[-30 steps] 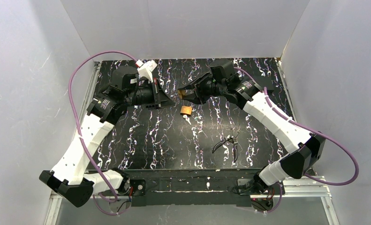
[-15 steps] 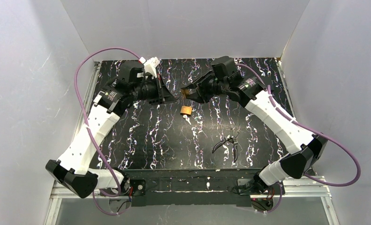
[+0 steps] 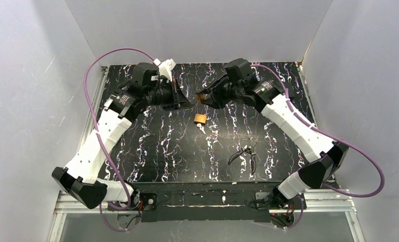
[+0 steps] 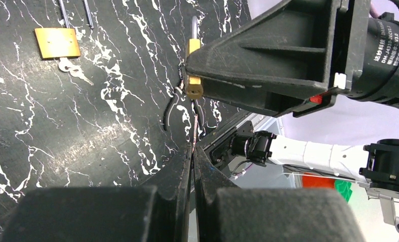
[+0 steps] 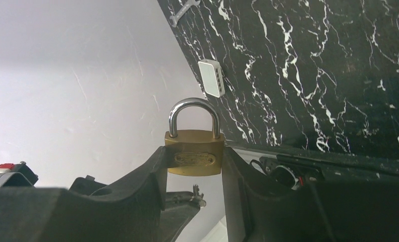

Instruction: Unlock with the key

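Just swung left gripper farther in, pinched shut on the key, now just left of the padlock clamped in the half-spread right gripper. Looks nearly ready for insertion.

The right gripper hides only part of the padlock it clamps behind its near finger. Between the left gripper's pressed fingertips the key shows only as an edge-on sliver. Beyond the right gripper, the frame edge cuts the wrench.
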